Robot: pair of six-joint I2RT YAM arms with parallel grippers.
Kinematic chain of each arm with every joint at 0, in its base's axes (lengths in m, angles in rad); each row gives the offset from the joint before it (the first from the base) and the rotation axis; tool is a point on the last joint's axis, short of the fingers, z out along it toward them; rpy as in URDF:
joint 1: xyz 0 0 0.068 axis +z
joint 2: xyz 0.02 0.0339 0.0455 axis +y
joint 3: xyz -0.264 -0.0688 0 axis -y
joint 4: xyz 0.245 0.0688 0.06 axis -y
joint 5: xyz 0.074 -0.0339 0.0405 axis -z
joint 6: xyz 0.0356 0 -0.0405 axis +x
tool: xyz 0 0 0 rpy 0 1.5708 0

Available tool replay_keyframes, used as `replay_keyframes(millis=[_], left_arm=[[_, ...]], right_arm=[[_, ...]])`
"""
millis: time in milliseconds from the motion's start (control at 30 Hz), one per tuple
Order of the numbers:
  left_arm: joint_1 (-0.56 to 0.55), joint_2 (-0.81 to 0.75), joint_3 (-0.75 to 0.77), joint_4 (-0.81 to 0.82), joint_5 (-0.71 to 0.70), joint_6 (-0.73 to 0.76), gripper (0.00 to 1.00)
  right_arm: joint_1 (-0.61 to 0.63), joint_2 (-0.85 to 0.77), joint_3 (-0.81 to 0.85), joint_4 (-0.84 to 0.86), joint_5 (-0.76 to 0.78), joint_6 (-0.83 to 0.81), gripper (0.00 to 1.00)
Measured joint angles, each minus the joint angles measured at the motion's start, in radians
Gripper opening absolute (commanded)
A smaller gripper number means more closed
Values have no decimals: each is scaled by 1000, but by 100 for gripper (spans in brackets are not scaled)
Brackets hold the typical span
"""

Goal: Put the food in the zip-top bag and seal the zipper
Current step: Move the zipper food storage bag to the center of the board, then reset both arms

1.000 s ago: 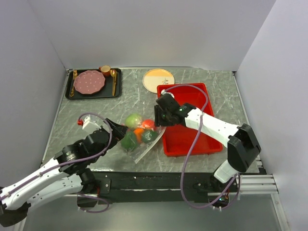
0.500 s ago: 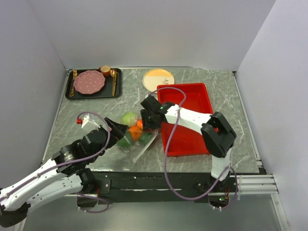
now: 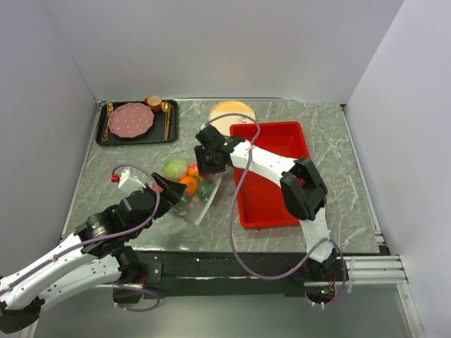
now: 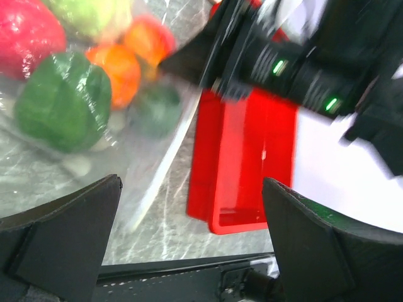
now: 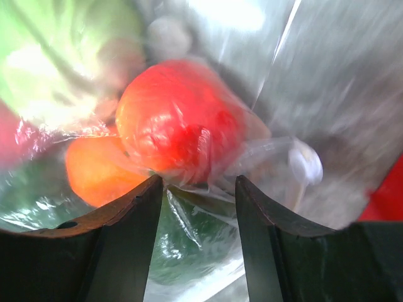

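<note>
Several pieces of food (image 3: 184,182) sit inside the zip-top bag (image 3: 190,205) mid-counter, pushed left by the right gripper (image 3: 204,163), its jaws half-apart and grip unclear, while the left gripper (image 3: 169,191) gapes and the zipper (image 4: 165,160) looks unsealed.

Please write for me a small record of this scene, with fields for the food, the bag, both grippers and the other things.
zip-top bag: clear, lying left of the red tray
food: round pieces, red, orange, light and dark green, seen through the bag's plastic
zipper: pale strip on the edge toward the tray; sealed or not, cannot tell
left gripper: open, near the bag, holding nothing
right gripper: jaws apart, against the bag over the food; grip unclear
far left: black tray with pink plate
far middle: yellow plate
</note>
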Motion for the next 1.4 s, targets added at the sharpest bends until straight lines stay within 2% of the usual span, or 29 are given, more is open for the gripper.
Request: replay_keyframes(millis=[100,167,400,433,533,633,1000,1133,1267,1400], left_arm=[[0,42,4,3,13,16,99],[2,78,9,10,28,23,99],[2,163,14,65,79,75,99],[2,170,18,71,82,90,99],[2,205,50,79,83,134,99],[2,259,109,84,78,187,99],[2,352,260,136,23,419,99],[10,432,368,130,-32,510,99],[73,514,464,131,-58,589,99],[267,542,477,161,10,666,99]], right_arm=[[-35,5,38,-3,50,-8,57],[-60,-24,2,10,80,-11,57],[-109,-338,-353,99,196,17,59],[-113,-395,-404,113,210,23,72],[-138,-531,-519,150,251,37,89],[-172,-655,-625,191,298,33,94],[-316,-1012,-869,266,414,30,100],[-365,-1130,-959,272,472,23,100],[-452,-1225,-1008,269,507,12,100],[-550,-1273,-1019,263,518,17,100]])
